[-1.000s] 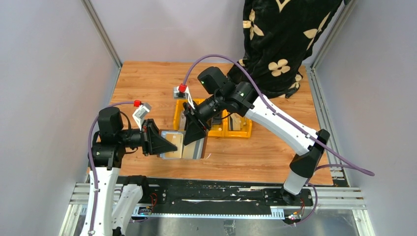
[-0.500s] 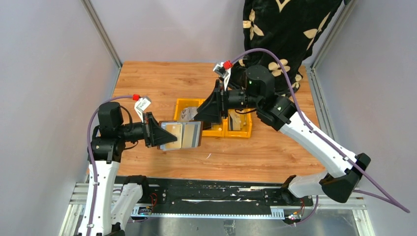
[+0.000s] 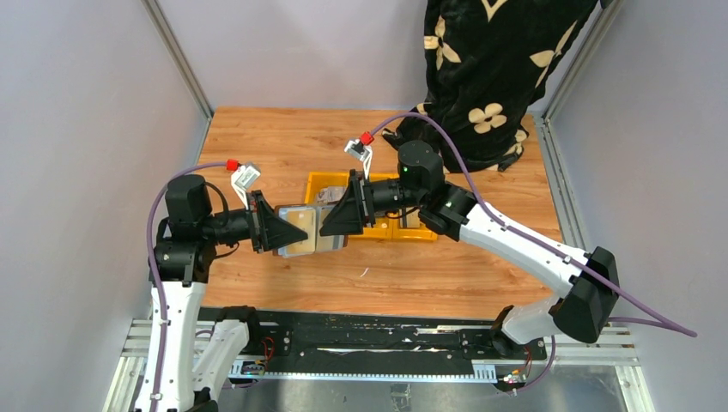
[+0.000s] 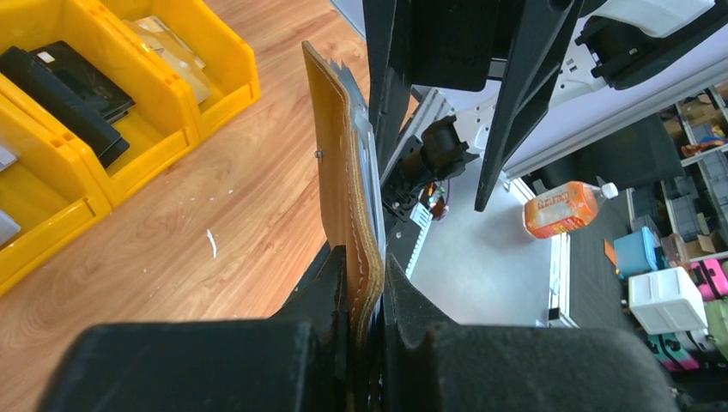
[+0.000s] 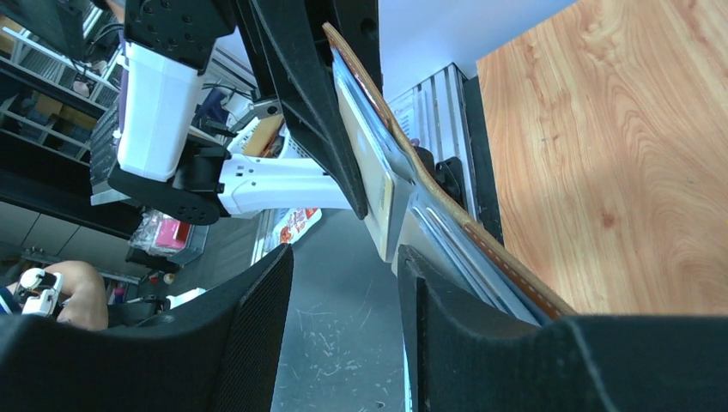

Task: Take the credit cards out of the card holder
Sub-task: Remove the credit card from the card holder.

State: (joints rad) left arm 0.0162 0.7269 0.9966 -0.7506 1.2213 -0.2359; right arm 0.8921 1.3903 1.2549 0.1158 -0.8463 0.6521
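Observation:
My left gripper point(image 3: 282, 233) is shut on the left flap of the brown leather card holder point(image 3: 302, 233) and holds it open above the table. In the left wrist view the card holder point(image 4: 348, 189) stands edge-on between the jaws point(image 4: 365, 283). A tan card point(image 3: 296, 227) sits in its left sleeve; grey plastic sleeves point(image 5: 429, 227) fan out on the right. My right gripper point(image 3: 327, 229) is open at the holder's right edge. In the right wrist view the gripper point(image 5: 343, 292) has nothing between its jaws, and one finger point(image 5: 446, 326) lies beside the sleeves and the tan card point(image 5: 371, 176).
The yellow three-compartment tray point(image 3: 386, 230) stands just behind the grippers, with black cards point(image 4: 69, 90) and pale cards point(image 4: 172, 51) in its bins. A dark patterned cloth point(image 3: 498, 77) hangs at the back right. Bare wood lies in front of the tray point(image 4: 189, 223).
My right gripper shifted slightly toward the back of the table and is still at the holder's right edge. My left gripper moved the open holder slightly toward the back of the table.

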